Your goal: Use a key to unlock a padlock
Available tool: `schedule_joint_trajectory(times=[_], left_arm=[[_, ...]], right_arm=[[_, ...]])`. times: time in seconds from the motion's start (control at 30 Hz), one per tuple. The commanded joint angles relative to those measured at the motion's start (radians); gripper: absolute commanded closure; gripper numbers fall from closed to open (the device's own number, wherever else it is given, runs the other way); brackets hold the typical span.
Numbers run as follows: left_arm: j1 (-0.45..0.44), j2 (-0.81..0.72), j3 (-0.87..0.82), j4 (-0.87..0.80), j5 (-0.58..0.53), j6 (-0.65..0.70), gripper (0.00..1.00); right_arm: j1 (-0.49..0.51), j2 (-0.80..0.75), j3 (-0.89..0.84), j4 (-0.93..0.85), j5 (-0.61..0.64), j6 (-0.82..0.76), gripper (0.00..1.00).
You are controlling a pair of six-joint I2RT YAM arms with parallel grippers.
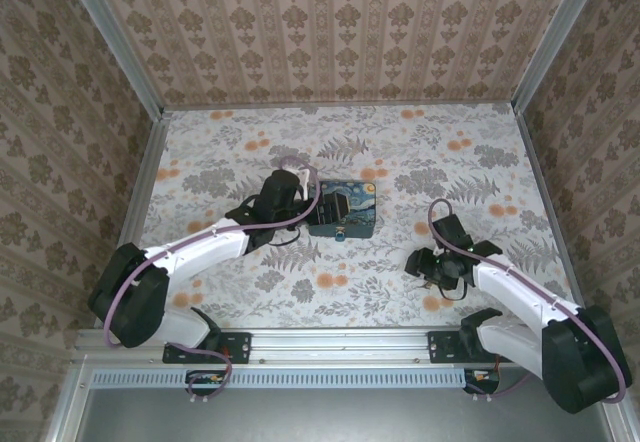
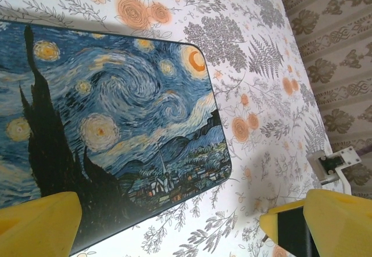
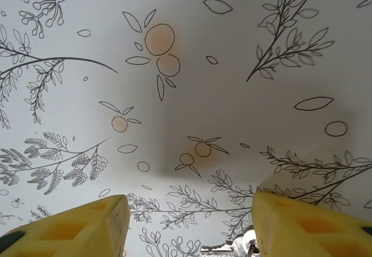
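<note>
The right hand [image 3: 186,213] hangs open over the flowered counter [image 3: 232,94]. The key [image 3: 232,249] lies at its 5 o'clock, just beside one finger. The left hand [image 2: 174,228] is open too, its fingers spread over a corner of the night-sky box [image 2: 116,123]. The padlock [image 1: 343,231] sits at the box's 6 o'clock edge.

The left arm [image 1: 195,247] and the right arm [image 1: 520,297] have white shells with black joints and black bases. A thin lilac cable [image 1: 318,192] runs along each arm. The left gripper [image 2: 168,219] and the right gripper [image 3: 189,210] have blocky yellow fingers.
</note>
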Motion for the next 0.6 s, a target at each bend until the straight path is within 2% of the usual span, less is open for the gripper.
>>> schedule_joint_trajectory(times=[0.0,0.2,0.37,0.57], left_arm=[[-0.006,0.01,0.006,0.027,0.006,-0.009,0.0],[0.002,0.007,-0.007,0.037,0.007,-0.007,0.0],[0.009,0.01,-0.012,0.041,0.002,-0.009,0.0],[0.021,0.016,-0.017,0.034,-0.031,-0.029,0.0]], right_arm=[[0.051,0.021,-0.024,0.036,-0.03,0.084,0.42],[0.143,0.052,0.026,0.08,0.022,0.15,0.42],[0.176,-0.051,0.078,-0.022,0.132,0.208,0.4],[0.181,-0.175,0.029,-0.169,0.233,0.37,0.4]])
